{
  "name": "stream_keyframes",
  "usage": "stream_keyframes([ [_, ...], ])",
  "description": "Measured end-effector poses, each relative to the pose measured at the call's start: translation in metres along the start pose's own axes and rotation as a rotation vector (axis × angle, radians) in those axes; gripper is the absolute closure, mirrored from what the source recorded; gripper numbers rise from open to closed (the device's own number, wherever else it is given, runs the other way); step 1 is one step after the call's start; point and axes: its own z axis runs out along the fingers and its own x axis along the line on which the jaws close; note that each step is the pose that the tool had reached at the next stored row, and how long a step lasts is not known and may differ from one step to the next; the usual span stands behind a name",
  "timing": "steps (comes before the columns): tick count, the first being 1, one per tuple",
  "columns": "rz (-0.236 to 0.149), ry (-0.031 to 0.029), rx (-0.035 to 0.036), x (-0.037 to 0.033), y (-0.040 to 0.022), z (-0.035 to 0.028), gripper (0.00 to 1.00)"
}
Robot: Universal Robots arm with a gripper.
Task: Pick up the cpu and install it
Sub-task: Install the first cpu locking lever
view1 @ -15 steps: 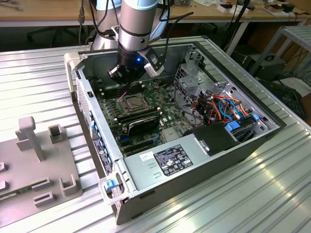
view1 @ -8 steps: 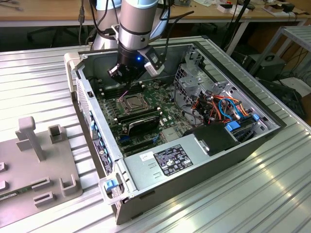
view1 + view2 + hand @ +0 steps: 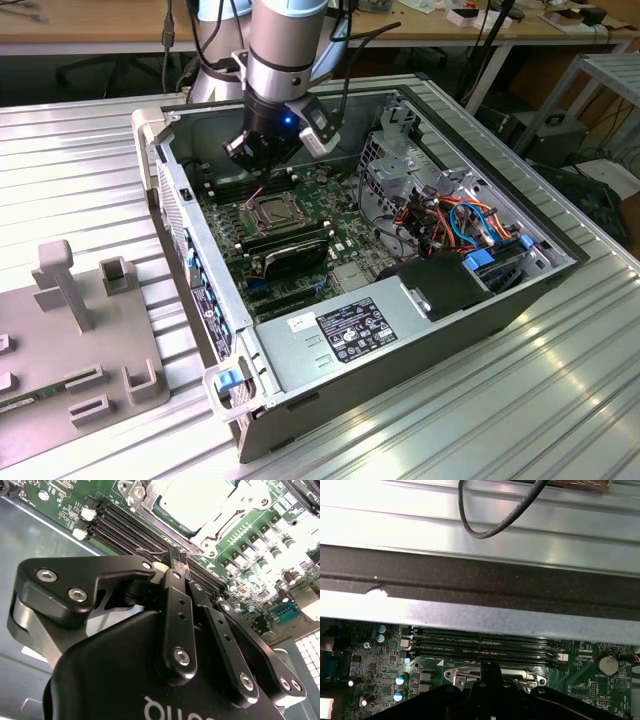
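cpu (image 3: 195,502): cut off by the second wrist view's edge, its surface glared out pale
socket (image 3: 455,674): middle hidden behind my gripper (image 3: 490,669) in the first wrist view
exterior view: socket contents too small to tell

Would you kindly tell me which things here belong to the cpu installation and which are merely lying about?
Job in hand: cpu, lying in the socket frame; gripper close by.
Lying about: memory slots; bundled cables; grey fixture tray beside the case.
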Motion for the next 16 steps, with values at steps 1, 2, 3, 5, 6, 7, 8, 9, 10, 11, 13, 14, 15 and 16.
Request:
stream_keyframes([
  [1,0.0,0.0,0.0001,-0.0001,0.0003,0.0,0.89],
  [2,0.0,-0.0001,0.0,-0.0001,0.0006,0.0001,0.89],
  [3,0.0,-0.0001,0.0,-0.0002,0.0008,0.0001,0.89],
  [5,0.0,0.0,0.0,-0.0002,0.002,0.0002,0.89],
  [6,0.0,0.0,0.0001,-0.0003,0.0023,0.0003,0.89],
  [7,0.0,0.0001,0.0,-0.0003,0.0024,0.0003,0.89],
  [8,0.0,0.0001,-0.0001,-0.0003,0.0025,0.0004,0.89],
  [9,0.0,0.0,-0.0003,-0.0003,0.0025,0.0007,0.89],
  [10,0.0,-0.0001,-0.0007,-0.0003,0.0025,0.0009,0.89],
  [11,0.0,-0.0002,-0.0013,-0.0002,0.0025,0.0012,0.89],
  [13,0.0,-0.0002,-0.0026,-0.0003,0.0025,0.0017,0.89],
  [14,0.0,-0.0003,-0.003,-0.0003,0.0025,0.0019,0.89],
  [15,0.0,-0.0003,-0.0034,-0.0003,0.0025,0.0022,0.89],
  [16,0.0,-0.0003,-0.0035,-0.0005,0.0025,0.0025,0.89],
])
